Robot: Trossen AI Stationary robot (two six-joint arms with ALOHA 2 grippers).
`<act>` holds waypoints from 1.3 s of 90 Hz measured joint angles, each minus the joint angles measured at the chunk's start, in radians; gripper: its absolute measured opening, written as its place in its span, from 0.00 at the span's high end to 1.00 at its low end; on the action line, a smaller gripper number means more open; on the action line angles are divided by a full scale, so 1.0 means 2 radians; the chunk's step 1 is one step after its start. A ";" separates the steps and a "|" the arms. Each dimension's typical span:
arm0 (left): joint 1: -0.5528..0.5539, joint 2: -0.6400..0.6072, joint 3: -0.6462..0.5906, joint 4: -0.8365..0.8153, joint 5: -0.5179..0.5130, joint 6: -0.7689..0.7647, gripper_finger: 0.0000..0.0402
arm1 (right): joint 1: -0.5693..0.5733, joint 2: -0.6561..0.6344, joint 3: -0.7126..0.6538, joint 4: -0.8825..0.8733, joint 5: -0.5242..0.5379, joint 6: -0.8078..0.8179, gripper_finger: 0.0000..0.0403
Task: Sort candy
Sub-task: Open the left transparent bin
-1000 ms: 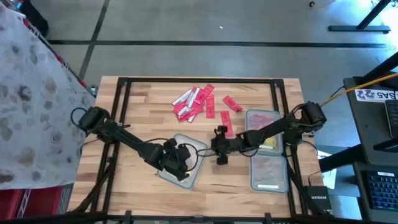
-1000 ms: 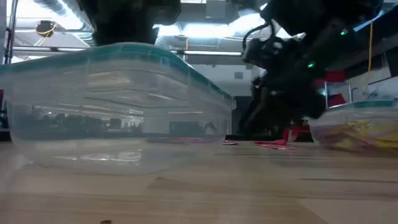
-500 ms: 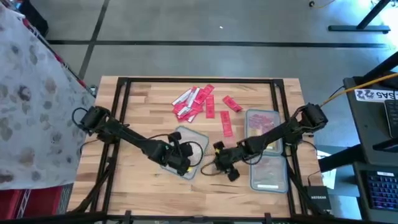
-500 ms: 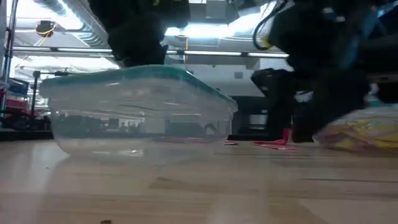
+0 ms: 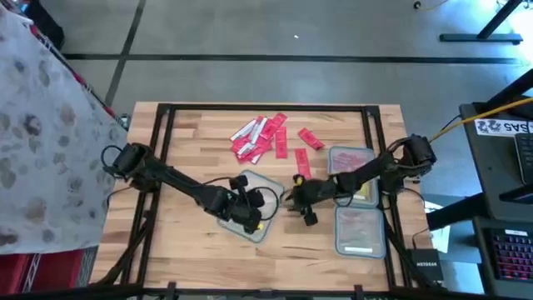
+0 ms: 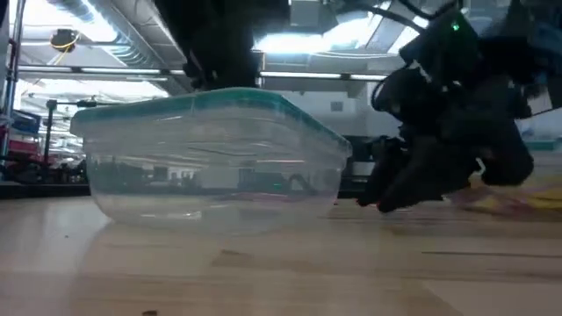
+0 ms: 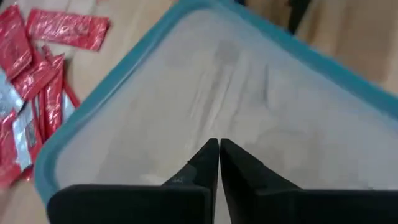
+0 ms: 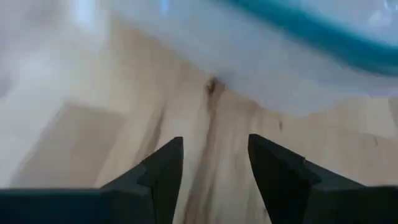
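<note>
Right end effector (image 5: 293, 198) back up-table, open, empty, just below the candy (image 5: 265, 137); left end effector (image 7: 217, 163) closed, empty.

I see a wooden table (image 5: 183, 142). Red candy (image 5: 262, 137) lies far on it. Three tubs (image 5: 250, 204) sit nearer.

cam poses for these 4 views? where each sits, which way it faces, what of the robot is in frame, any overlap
High: overhead, straight down on the wooden table; both arms, left claw, right claw.
Low: table height, level across into the room; clear teal-rimmed plastic tub, right arm beside it.
Left wrist: looks down into that tub past its shut fingers; red wrapped candy pieces beyond.
Right wrist: looks at bare wood and a tub edge past its open fingers.
Shared: the tub appears in high, low and left wrist; candy in high and left wrist.
</note>
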 joint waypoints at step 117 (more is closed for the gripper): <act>0.000 0.018 -0.126 0.197 -0.016 -0.039 1.00 | -0.015 0.093 -0.027 0.264 -0.117 0.054 0.58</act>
